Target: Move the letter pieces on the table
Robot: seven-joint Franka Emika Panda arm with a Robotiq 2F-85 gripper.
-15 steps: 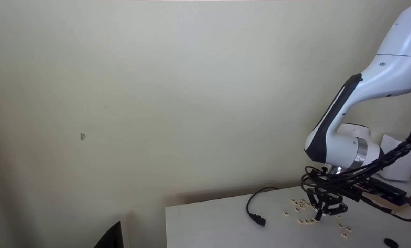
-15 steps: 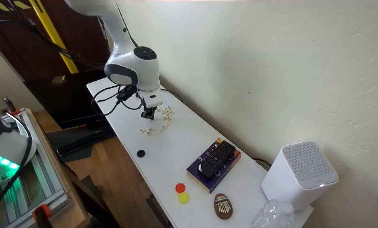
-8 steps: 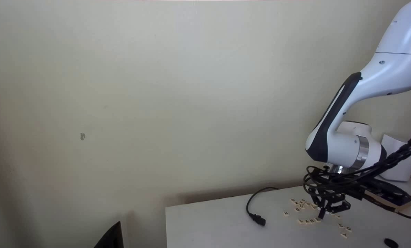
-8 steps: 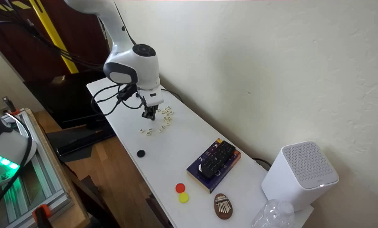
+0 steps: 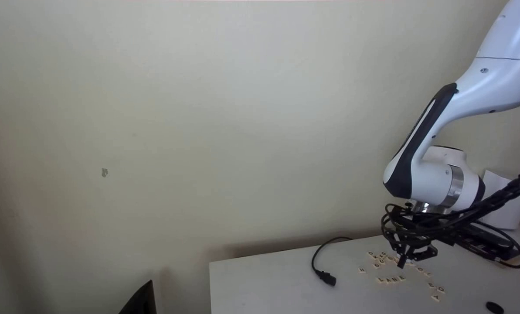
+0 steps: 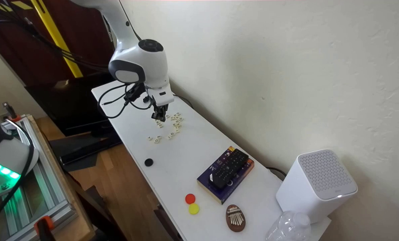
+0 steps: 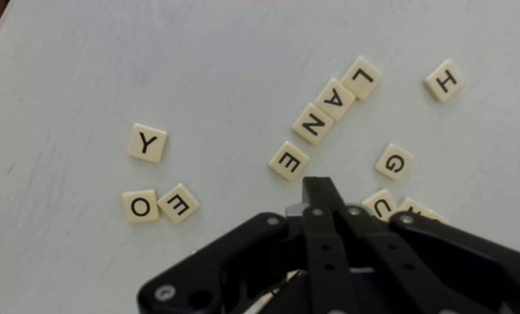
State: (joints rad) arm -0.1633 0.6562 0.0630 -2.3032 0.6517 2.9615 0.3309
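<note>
Ten readable letter tiles in the wrist view, two of them E's, while an exterior view brings up three round discs, one red, one yellow, one black, plus one book, one thumb piano, one clear bottle and one white box!

In the wrist view, on the surface, tile E lies just ahead-left of the fingers; beyond it, N, A and L; to the right, G and H; well left, Y, O and a second E.
</note>
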